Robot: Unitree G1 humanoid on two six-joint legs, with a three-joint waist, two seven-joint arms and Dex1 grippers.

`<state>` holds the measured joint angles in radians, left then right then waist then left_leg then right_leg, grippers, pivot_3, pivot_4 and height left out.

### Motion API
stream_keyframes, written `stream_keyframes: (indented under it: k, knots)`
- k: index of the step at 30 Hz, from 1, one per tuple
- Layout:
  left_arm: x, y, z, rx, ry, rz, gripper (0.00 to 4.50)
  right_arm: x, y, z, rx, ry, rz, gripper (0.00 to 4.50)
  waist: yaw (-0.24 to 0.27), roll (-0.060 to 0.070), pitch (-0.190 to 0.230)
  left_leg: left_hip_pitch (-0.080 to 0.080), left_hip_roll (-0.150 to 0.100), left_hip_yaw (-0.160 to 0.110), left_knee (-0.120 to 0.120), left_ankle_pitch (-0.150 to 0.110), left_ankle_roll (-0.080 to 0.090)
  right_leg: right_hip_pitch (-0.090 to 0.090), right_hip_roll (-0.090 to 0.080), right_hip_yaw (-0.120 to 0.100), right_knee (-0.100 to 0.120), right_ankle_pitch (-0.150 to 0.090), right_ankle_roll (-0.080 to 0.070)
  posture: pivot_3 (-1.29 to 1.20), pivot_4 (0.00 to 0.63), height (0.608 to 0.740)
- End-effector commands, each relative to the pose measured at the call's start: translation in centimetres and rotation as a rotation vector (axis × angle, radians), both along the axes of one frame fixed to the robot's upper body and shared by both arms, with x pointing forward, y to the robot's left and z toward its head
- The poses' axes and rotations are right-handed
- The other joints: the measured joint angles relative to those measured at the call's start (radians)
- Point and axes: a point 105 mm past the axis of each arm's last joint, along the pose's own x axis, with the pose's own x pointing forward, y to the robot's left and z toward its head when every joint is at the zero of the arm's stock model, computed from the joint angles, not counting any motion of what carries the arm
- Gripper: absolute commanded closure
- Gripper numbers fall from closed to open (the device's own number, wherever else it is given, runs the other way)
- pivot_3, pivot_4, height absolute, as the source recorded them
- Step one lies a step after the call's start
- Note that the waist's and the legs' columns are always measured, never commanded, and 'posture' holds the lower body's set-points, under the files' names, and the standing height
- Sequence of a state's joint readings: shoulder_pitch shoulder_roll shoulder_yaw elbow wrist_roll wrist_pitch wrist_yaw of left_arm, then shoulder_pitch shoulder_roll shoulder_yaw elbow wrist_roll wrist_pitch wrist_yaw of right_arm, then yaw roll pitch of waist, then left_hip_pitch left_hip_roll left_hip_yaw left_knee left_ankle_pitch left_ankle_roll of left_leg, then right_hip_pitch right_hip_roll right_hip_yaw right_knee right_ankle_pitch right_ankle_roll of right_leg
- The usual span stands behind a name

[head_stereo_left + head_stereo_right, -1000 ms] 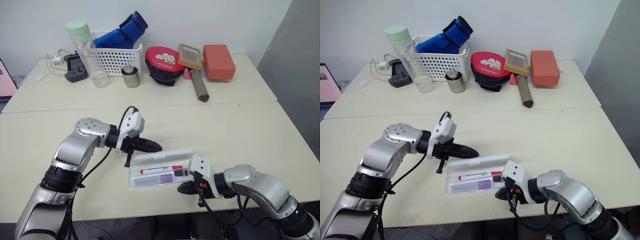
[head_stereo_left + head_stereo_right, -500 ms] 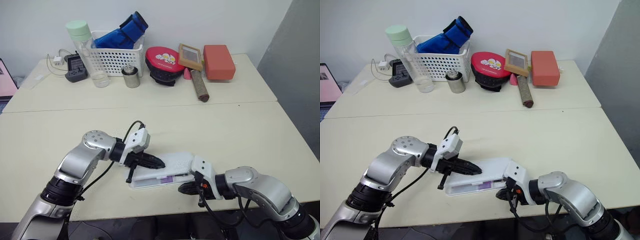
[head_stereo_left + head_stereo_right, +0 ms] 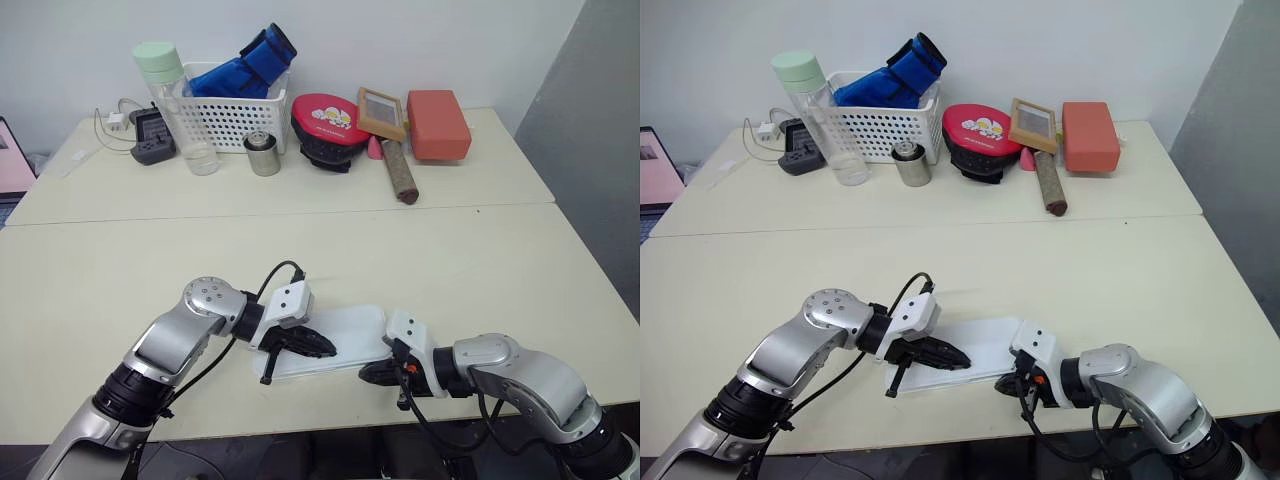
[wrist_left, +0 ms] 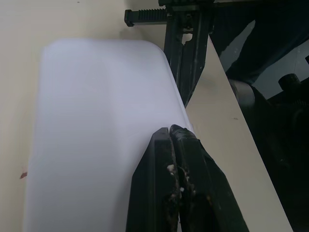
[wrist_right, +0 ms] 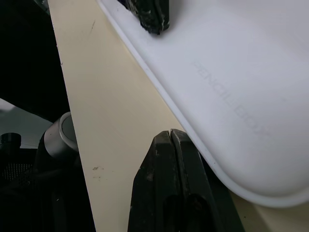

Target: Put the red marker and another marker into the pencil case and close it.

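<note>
Left eye view: the pencil case (image 3: 340, 338) lies with its lid down on the desk (image 3: 480, 260). Left fingers (image 3: 322, 349), pressed together, rest on its lid. Right fingers (image 3: 368, 374), pressed together, touch its near edge.

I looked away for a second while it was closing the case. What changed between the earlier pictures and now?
The left hand, fingers shut, came down and pushed the lid of the pencil case from open to flat; the markers inside are now covered. The right hand, also shut, stayed at the case's near right corner, and the case stayed in place. The things along the table's far edge are unchanged.
</note>
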<state>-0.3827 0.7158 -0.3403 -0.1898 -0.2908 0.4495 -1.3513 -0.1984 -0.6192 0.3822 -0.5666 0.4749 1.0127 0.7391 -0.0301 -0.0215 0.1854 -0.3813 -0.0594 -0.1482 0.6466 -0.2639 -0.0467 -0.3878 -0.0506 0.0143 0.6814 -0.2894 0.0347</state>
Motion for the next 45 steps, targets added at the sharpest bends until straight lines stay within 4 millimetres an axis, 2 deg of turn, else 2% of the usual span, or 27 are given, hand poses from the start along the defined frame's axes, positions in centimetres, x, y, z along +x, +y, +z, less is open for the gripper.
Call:
stream_keyframes:
  k: [1, 7, 13, 15, 19, 22, 24, 27, 28, 29, 30, 31, 34, 36, 41, 44, 45]
  knots:
    - [-0.3, 0.0, -1.2, 0.033, 0.01, 0.003, 4.43, -0.1, 0.2, 0.9, 0.025, -0.029, 0.015, 4.5, 0.0, 0.0, 0.0, 0.0, 0.0, 0.0, 0.0, 0.0, 0.0, 0.0, 0.0, 0.0, 0.0, 0.0, 0.0, 0.0, 0.15, 0.74]
    - [-0.3, 0.5, -2.7, 0.092, -0.011, -0.004, 4.43, -0.8, 0.1, 1.3, 0.041, -0.01, 0.057, 4.5, 0.001, 0.001, -0.002, 0.001, 0.0, 0.0, 0.0, 0.0, 0.0, 0.001, 0.0, 0.0, 0.0, 0.0, 0.0, 0.0, 0.15, 0.74]
    - [-0.4, -0.1, -1.1, 0.013, 0.012, 0.005, 4.43, -1.0, 0.1, 1.4, 0.048, -0.01, 0.059, 4.5, 0.0, 0.001, -0.004, 0.001, 0.0, 0.0, 0.0, 0.0, 0.0, 0.002, 0.0, 0.0, -0.001, 0.0, 0.0, 0.0, 0.15, 0.74]
    - [-0.5, 0.0, -0.3, -0.006, 0.011, 0.005, 4.43, -1.1, 0.0, 1.4, 0.052, -0.008, 0.062, 4.5, 0.0, 0.001, -0.004, 0.001, 0.0, 0.0, 0.0, 0.0, 0.0, 0.002, 0.0, 0.0, -0.001, 0.0, 0.0, 0.0, 0.15, 0.74]
    - [-1.5, -0.5, 3.8, -0.151, 0.056, -0.008, 4.43, -1.3, -0.1, 1.8, 0.067, -0.009, 0.08, 4.5, -0.001, 0.001, -0.003, 0.0, 0.0, 0.0, 0.0, 0.0, 0.0, 0.001, 0.0, 0.0, 0.0, 0.0, 0.0, 0.0, 0.15, 0.74]
    - [-0.8, -0.2, 7.5, -0.26, 0.028, 0.077, 4.43, -1.4, -0.4, 3.1, 0.126, -0.024, 0.097, 4.5, -0.001, 0.001, -0.003, 0.0, 0.0, -0.001, 0.0, 0.0, 0.0, 0.001, 0.0, 0.0, 0.0, 0.0, 0.0, 0.0, 0.15, 0.74]
    - [-0.2, 0.3, 8.9, -0.307, 0.011, 0.149, 4.43, -1.3, -0.6, 4.2, 0.17, -0.047, 0.108, 4.5, 0.0, 0.001, -0.003, 0.0, 0.0, -0.001, 0.0, 0.0, 0.0, 0.001, 0.0, -0.001, 0.0, 0.0, 0.0, 0.0, 0.15, 0.74]
    - [1.2, 1.3, 9.2, -0.307, -0.044, 0.277, 3.94, -0.8, -0.8, 5.8, 0.233, -0.1, 0.106, 4.5, -0.002, 0.001, -0.003, 0.001, 0.0, 0.0, 0.0, 0.0, 0.0, 0.001, 0.0, 0.0, 0.0, 0.0, 0.0, 0.0, 0.15, 0.74]
    - [2.2, 2.0, 9.4, -0.323, -0.075, 0.352, 3.59, 0.3, -1.0, 6.9, 0.267, -0.16, 0.079, 4.5, -0.002, 0.001, -0.003, 0.002, 0.0, 0.0, 0.0, 0.0, 0.0, 0.001, 0.0, 0.0, 0.0, 0.0, 0.0, 0.0, 0.15, 0.74]
    - [2.8, 2.4, 9.6, -0.338, -0.093, 0.404, 3.46, 1.0, -1.2, 7.7, 0.29, -0.203, 0.059, 4.5, -0.002, 0.001, -0.003, 0.001, 0.001, 0.0, 0.0, 0.0, 0.0, 0.001, 0.0, 0.0, 0.0, 0.0, 0.0, 0.0, 0.15, 0.74]
    - [4.2, 3.3, 10.3, -0.377, -0.139, 0.505, 3.23, 3.1, -1.6, 8.9, 0.319, -0.276, -0.032, 4.5, -0.002, 0.001, -0.003, 0.001, 0.001, 0.0, 0.0, 0.0, 0.0, 0.001, 0.001, 0.0, 0.0, 0.0, 0.0, 0.0, 0.15, 0.74]
    - [5.1, 4.2, 10.7, -0.397, -0.173, 0.583, 3.01, 4.9, -2.2, 9.7, 0.331, -0.316, -0.108, 4.32, -0.002, 0.001, -0.003, 0.001, 0.001, 0.0, 0.0, 0.0, 0.0, 0.001, 0.001, 0.0, 0.0, 0.0, 0.0, 0.0, 0.15, 0.74]
    - [6.7, 6.1, 11.5, -0.434, -0.253, 0.741, 2.4, 7.8, -3.7, 10.8, 0.334, -0.392, -0.24, 3.74, 0.0, 0.001, -0.003, 0.002, 0.001, 0.002, 0.0, 0.0, 0.0, 0.001, 0.001, 0.001, 0.0, 0.0, 0.0, 0.0, 0.15, 0.74]
    - [7.5, 7.3, 12.4, -0.49, -0.294, 0.846, 1.95, 10.0, -5.0, 11.5, 0.343, -0.432, -0.365, 3.19, 0.001, 0.0, -0.004, 0.001, 0.001, 0.001, 0.0, 0.0, 0.0, 0.001, 0.001, 0.0, 0.0, 0.0, 0.0, 0.0, 0.15, 0.74]
    - [8.3, 11.9, 12.5, -0.489, -0.428, 1.089, 0.69, 11.7, -7.4, 12.4, 0.341, -0.482, -0.463, 1.74, 0.003, 0.0, -0.003, -0.001, 0.0, 0.002, -0.001, 0.002, -0.004, -0.002, 0.0, 0.001, -0.002, 0.0, 0.0, 0.0, 0.15, 0.74]
    - [8.2, 14.5, 11.8, -0.453, -0.479, 1.214, 0.0, 12.4, -9.0, 11.3, 0.255, -0.512, -0.503, 0.93, 0.002, 0.0, -0.003, -0.001, 0.0, 0.005, -0.001, 0.002, -0.004, -0.002, 0.0, 0.003, -0.003, 0.0, 0.0, 0.0, 0.15, 0.74]
    - [8.1, 15.5, 11.5, -0.445, -0.496, 1.265, 0.0, 12.6, -9.4, 11.1, 0.239, -0.524, -0.514, 0.64, 0.002, 0.0, -0.003, 0.0, 0.0, 0.006, -0.001, 0.002, -0.003, -0.002, 0.0, 0.004, -0.002, 0.0, 0.0, 0.0, 0.15, 0.74]
